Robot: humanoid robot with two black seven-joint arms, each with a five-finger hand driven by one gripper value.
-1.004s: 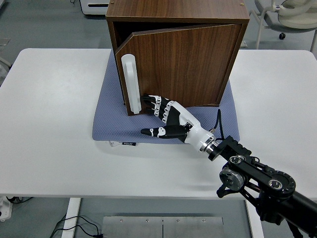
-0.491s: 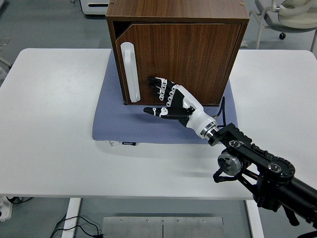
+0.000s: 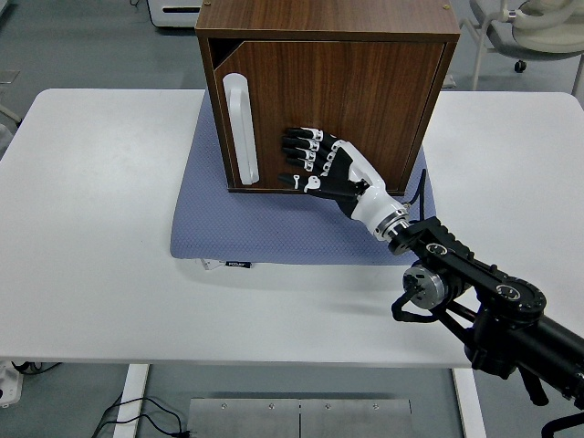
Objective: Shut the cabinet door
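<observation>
The wooden cabinet (image 3: 328,91) stands on a blue mat (image 3: 274,233) on the bench (image 3: 100,228). The right robot hand (image 3: 319,164), fingers spread flat, presses the cabinet door (image 3: 338,109) just right of its white handle (image 3: 241,128). A dark wedge at the door's top left is only its cut-off corner, and the door sits shut; too hard a push could slide the cabinet back on the mat.

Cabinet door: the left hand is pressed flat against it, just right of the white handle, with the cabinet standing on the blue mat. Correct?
Not quite: it is the right hand, coming in from the picture's right edge, that presses on the cabinet door. The rest holds: it sits just right of the white handle, and the cabinet stands on the blue mat. The head view shows this.
</observation>
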